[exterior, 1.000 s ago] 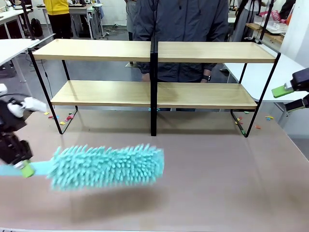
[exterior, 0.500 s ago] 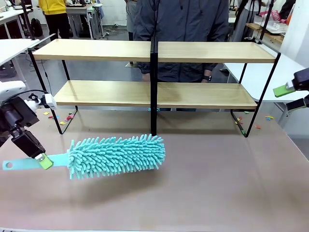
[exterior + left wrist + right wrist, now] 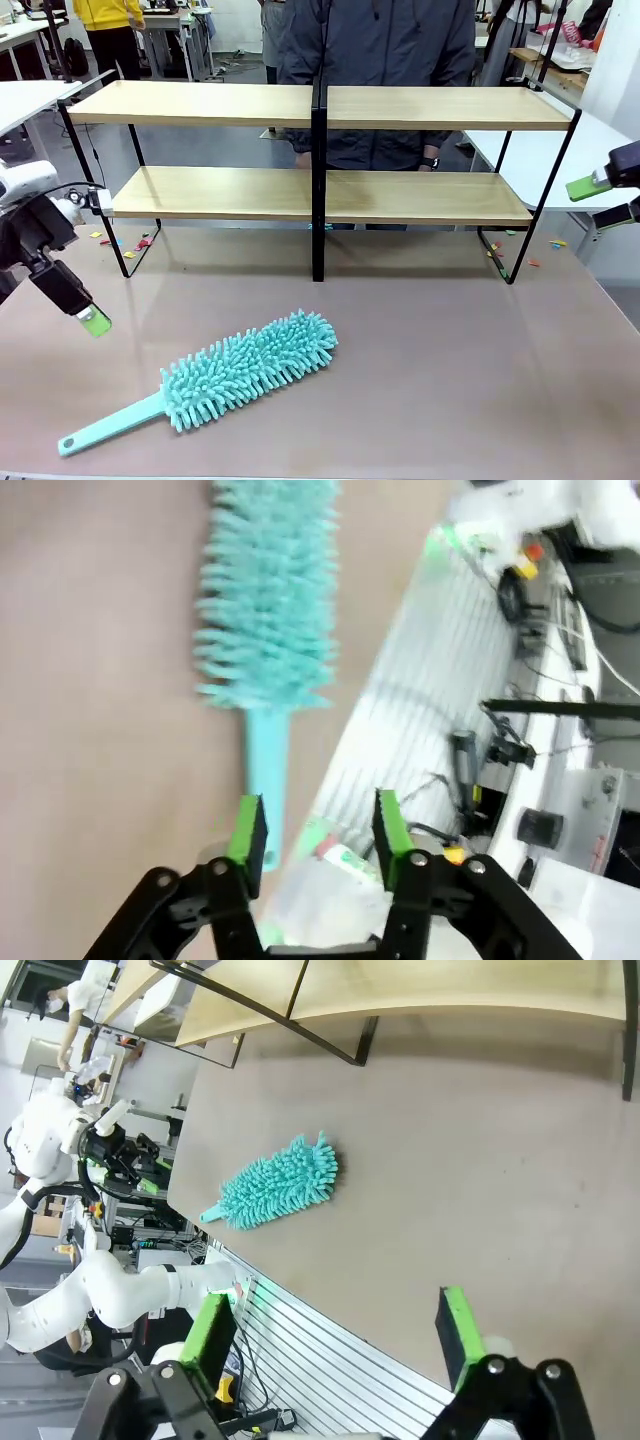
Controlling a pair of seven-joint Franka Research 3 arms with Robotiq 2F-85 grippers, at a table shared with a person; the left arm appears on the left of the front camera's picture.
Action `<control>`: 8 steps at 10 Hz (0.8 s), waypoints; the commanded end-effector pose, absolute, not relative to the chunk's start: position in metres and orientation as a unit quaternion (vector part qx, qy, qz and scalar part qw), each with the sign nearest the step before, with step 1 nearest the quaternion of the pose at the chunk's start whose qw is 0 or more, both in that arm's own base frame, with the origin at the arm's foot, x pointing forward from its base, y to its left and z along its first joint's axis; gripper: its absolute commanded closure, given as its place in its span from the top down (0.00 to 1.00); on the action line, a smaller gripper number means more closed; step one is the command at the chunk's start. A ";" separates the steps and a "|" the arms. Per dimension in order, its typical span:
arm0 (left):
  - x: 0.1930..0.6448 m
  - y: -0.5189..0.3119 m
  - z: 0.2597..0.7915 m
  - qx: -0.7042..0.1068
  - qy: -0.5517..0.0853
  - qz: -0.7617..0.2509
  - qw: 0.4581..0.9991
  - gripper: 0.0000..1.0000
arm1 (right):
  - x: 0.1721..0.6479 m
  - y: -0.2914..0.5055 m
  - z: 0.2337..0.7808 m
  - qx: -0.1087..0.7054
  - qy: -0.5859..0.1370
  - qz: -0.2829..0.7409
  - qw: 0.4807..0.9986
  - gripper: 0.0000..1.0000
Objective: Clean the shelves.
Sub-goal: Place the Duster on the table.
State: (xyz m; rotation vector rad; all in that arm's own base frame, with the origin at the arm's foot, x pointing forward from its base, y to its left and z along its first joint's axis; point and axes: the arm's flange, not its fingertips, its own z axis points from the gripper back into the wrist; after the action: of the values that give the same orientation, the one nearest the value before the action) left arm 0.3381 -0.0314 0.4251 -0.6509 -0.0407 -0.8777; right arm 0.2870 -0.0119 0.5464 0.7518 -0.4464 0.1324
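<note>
Front view: the teal duster lies flat on the table, handle toward the near left corner, well in front of the shelves. A second ago it was carried above the table by its handle in the left gripper; half a second ago it was lower but held; now it is released, and the gripper hangs above and left of it with nothing between the fingers. Judgement: the duster has been set down, so the wiping stage looks finished or paused; the four boards look bare. A person stands behind the rack, unchanged across the frames. The right gripper sits at the far right edge, apart from everything, much as before. Left wrist view: the left gripper's fingers are spread, empty, with the duster's handle on the table beyond them. Right wrist view: the right gripper's fingers are spread wide, holding nothing; duster and shelves lie farther off.
</note>
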 end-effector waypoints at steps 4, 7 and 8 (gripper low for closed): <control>0.303 0.024 0.476 -0.241 -0.156 -0.347 0.893 1.00 | 0.289 -0.013 0.547 0.375 -0.221 0.071 0.898 1.00; 0.272 0.054 0.514 -0.456 -0.204 -0.325 0.803 1.00 | 0.287 -0.012 0.546 0.364 -0.216 0.064 0.904 1.00; 0.272 0.066 0.522 -0.519 -0.244 -0.293 0.765 1.00 | 0.282 -0.014 0.567 0.445 -0.205 0.092 0.867 1.00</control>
State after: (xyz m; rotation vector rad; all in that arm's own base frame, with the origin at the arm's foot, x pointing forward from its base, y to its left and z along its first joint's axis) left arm 0.2659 0.0536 0.5191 -0.9533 -0.4578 -0.7186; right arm 0.2845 -0.0112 0.5517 0.7993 -0.4399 0.1444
